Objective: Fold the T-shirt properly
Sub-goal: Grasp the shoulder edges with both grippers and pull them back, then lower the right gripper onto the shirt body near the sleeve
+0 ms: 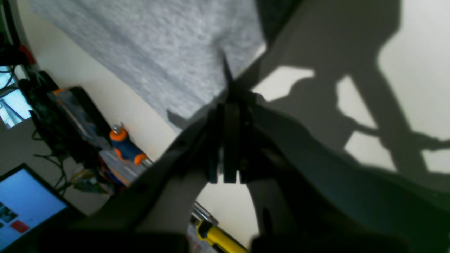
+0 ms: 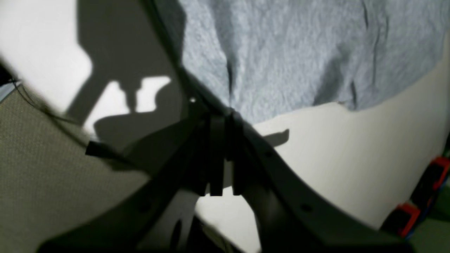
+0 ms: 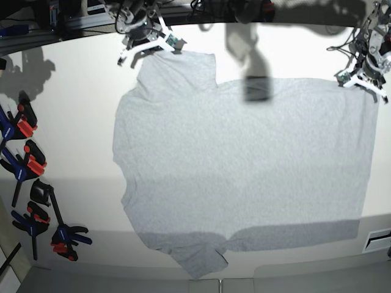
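Plain light heather-grey T-shirt [image 3: 244, 165], spread flat, lightly wrinkled, across the white table [image 3: 73, 91].

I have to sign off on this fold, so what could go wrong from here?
Each end effector pinches only the very edge of the T-shirt: the left end effector a hem corner, the right end effector by a sleeve. Either could slip when lifted. The near sleeve is bunched and may fold in crooked.

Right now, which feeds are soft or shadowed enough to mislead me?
Left wrist: blurred, the arm's hard shadow crossing the table beside the T-shirt. Right wrist: soft too, fingers dark. Base: sharp, one shadow band along the shirt's near edge.
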{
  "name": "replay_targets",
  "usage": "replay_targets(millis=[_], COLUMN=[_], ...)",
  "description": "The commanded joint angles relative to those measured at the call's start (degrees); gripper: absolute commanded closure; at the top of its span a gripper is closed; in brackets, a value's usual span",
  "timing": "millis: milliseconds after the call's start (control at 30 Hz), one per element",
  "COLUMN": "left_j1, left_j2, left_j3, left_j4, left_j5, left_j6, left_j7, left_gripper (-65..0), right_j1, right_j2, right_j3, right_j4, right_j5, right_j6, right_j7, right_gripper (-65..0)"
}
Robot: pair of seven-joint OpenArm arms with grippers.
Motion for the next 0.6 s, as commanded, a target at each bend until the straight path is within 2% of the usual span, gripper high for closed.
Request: replay_targets(millis=[0, 100, 167, 233, 433, 500, 567], left_j1=[1.05, 4.46, 6.91, 9.27, 15.56, 17.27, 18.38], left_j2=[-1.11, -1.11, -1.11, -1.11, -1.14, -1.14, -1.14], left_j3=[-0.37, -0.37, -0.37, -0.37, -0.37, -0.39, -0.39], left_j4=[1.16, 3.32, 5.11, 7.08, 14.64, 17.33, 19.50], left_j5=[-0.33, -1.53, -1.70, -1.64, -0.37, 1.90, 5.14], left_j6=[0.26, 7.43, 11.96, 14.71, 16.57, 16.59, 16.59], left_j7=[-0.50, -1.51, -1.07, 0.52, 7.52, 10.03, 11.69], left_gripper=[0.0, 0.0, 0.0, 0.0, 0.0, 0.0, 0.0], right_j1=[-2.12, -6.23, -8.48, -10.47, -15.28, -15.61, -15.50], right_j2=[1.51, 3.52, 4.55, 5.51, 7.10, 7.10, 7.10], right_j3=[0.17, 0.17, 0.17, 0.17, 0.17, 0.17, 0.20], right_j4=[0.37, 0.42, 0.42, 0.57, 5.31, 7.78, 9.92], right_j5=[0.55, -3.80, -7.26, -9.51, -14.03, -14.14, -14.32], right_j6=[-1.57, -7.72, -9.86, -11.67, -15.41, -15.63, -17.64], right_j7=[0.17, 2.58, 1.57, 1.11, -0.20, -0.39, -0.24], right_gripper=[0.0, 0.0, 0.0, 0.0, 0.0, 0.0, 0.0])
